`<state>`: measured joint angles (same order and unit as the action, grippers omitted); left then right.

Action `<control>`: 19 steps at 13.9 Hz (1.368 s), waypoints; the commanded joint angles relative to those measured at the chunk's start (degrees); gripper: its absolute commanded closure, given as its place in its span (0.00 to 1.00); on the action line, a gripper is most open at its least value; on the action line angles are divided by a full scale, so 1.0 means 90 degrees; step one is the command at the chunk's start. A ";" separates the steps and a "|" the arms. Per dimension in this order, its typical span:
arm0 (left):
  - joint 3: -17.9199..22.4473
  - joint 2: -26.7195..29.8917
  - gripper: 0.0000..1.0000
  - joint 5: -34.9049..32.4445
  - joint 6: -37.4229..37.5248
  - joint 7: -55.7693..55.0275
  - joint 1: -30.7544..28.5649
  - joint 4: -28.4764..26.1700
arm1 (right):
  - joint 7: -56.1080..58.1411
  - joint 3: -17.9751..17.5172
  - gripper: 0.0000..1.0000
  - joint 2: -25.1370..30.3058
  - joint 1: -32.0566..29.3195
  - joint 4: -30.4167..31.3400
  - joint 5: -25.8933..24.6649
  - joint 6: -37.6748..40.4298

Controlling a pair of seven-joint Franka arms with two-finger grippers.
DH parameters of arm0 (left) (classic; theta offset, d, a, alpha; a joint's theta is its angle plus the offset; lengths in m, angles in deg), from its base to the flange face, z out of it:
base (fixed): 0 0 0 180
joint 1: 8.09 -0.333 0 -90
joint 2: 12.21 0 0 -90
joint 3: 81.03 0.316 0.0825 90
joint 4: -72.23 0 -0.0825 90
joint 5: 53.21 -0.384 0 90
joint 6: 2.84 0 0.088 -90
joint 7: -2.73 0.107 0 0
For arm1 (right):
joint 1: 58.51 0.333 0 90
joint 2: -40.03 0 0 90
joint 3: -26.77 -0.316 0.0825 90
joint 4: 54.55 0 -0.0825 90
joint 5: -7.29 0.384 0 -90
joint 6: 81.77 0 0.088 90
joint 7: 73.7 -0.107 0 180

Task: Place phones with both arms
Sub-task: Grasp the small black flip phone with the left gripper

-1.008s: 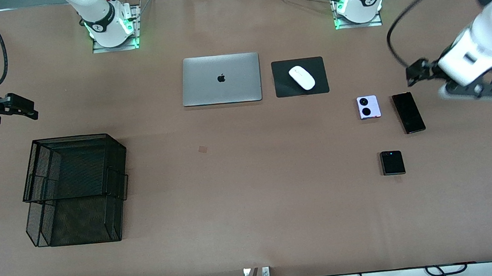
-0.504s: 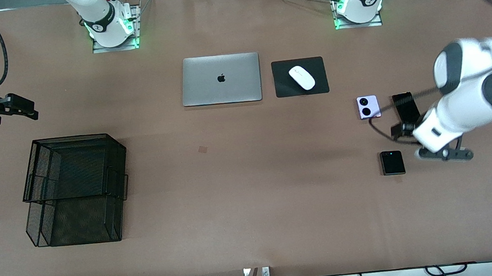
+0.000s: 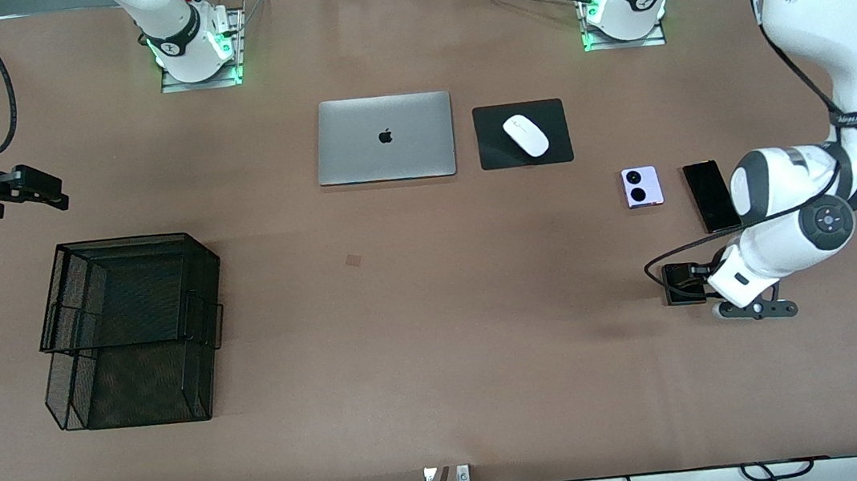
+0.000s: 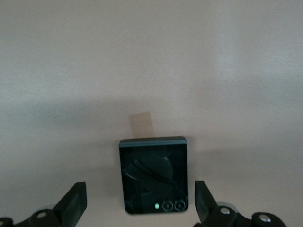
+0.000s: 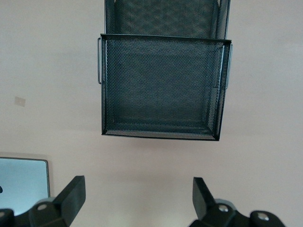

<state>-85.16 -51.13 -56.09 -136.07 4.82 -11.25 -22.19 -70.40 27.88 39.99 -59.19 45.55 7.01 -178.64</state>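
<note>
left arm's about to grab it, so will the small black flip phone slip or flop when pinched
The black flip phone looks like a rigid, folded block, so probably no flopping. Its glossy face suggests it could slip. It lies flat between the left tool's open fingers, so tipping seems unlikely.

Three phones: black flip phone (image 3: 679, 284), slab phone (image 3: 709, 195), lilac flip phone (image 3: 642, 186); one laptop (image 3: 385, 138), one mouse (image 3: 525, 135).
</note>
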 commanded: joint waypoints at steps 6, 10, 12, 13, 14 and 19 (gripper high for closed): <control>-0.0039 -0.0177 0.00 -0.0080 -0.0617 0.0002 -0.0020 -0.0300 | -0.0044 -0.0074 0.00 -0.0005 -0.0031 -0.0008 -0.0203 -0.0029; -0.0049 -0.0226 0.00 -0.0021 -0.0783 -0.0056 -0.0030 -0.0436 | -0.0054 -0.0074 0.00 0.0004 -0.0031 -0.0018 -0.0252 -0.0009; -0.0059 -0.0236 0.00 -0.0021 -0.0783 -0.0145 -0.0030 -0.0446 | -0.0073 -0.0074 0.00 0.0004 -0.0041 -0.0047 -0.0213 0.0030; -0.0059 -0.0236 0.00 -0.0021 -0.0793 -0.0145 -0.0030 -0.0456 | -0.0073 -0.0074 0.00 0.0004 -0.0041 -0.0047 -0.0193 0.0030; -0.0059 -0.0246 0.00 -0.0021 -0.0793 -0.0145 -0.0030 -0.0466 | -0.0073 -0.0074 0.00 0.0014 -0.0041 -0.0047 -0.0193 0.0040; -0.0069 -0.0314 0.14 -0.0021 -0.0870 -0.0155 -0.0020 -0.0466 | -0.0063 -0.0074 0.00 0.0024 -0.0031 -0.0096 -0.0193 0.0040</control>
<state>-85.40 -54.08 -56.09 -142.42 4.00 -11.21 -25.57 -70.40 27.71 39.81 -59.17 45.22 5.56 -178.67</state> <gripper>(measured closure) 0.004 0.000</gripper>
